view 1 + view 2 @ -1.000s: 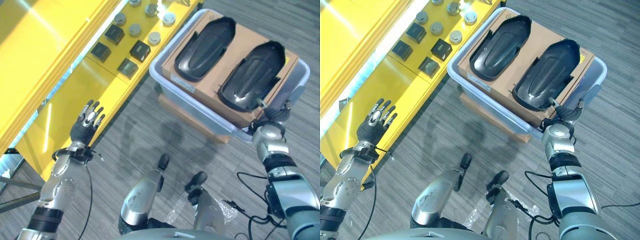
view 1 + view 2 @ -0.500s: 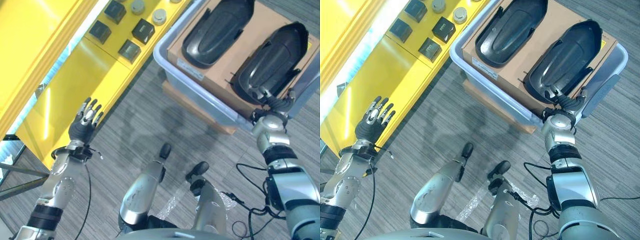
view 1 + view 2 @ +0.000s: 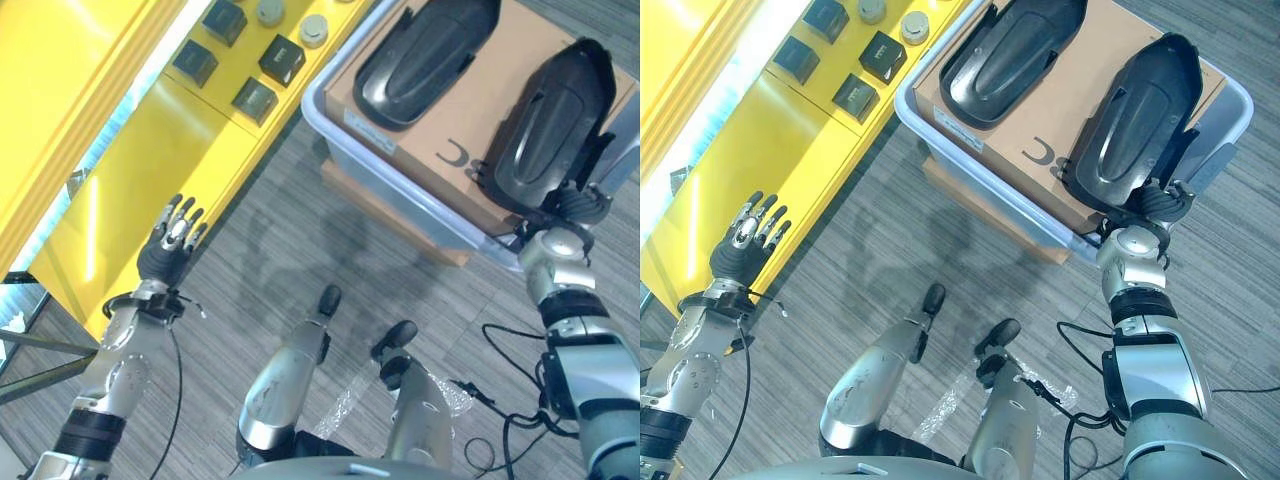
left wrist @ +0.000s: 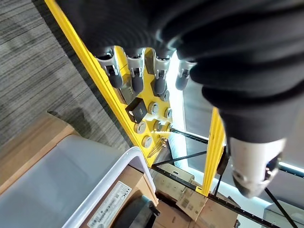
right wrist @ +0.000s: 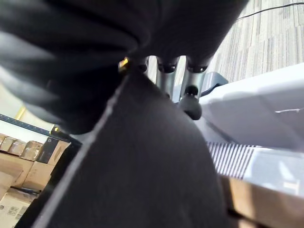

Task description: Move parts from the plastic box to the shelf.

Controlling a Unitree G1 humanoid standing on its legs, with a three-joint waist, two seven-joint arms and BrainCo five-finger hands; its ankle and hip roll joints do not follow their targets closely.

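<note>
Left eye view: the right robot hand [image 3: 572, 206] sits at the near end of a black moulded plastic part [image 3: 553, 115], its fingers curled over the part's lower edge. The right wrist view confirms this grasp: the silver fingers [image 5: 167, 81] wrap over the dark shell at close range. The held part lies on a brown cardboard box [image 3: 440, 125] inside the pale grey plastic box [image 3: 340, 135], tilted with its near end at the box's corner by the hand. A second black moulded plastic part [image 3: 425, 60] of the same shape lies on the cardboard beyond the held one, toward the shelf side, apart from the right robot hand.

The left robot hand [image 3: 170, 250] is raised over the edge of the yellow metal shelf [image 3: 130, 170], fingers straight and spread, holding nothing. Beyond this hand, further along the shelf surface, lie several small dark square blocks [image 3: 255, 100] and grey round discs [image 3: 313, 29]. The floor is grey striped carpet [image 3: 290, 250].
</note>
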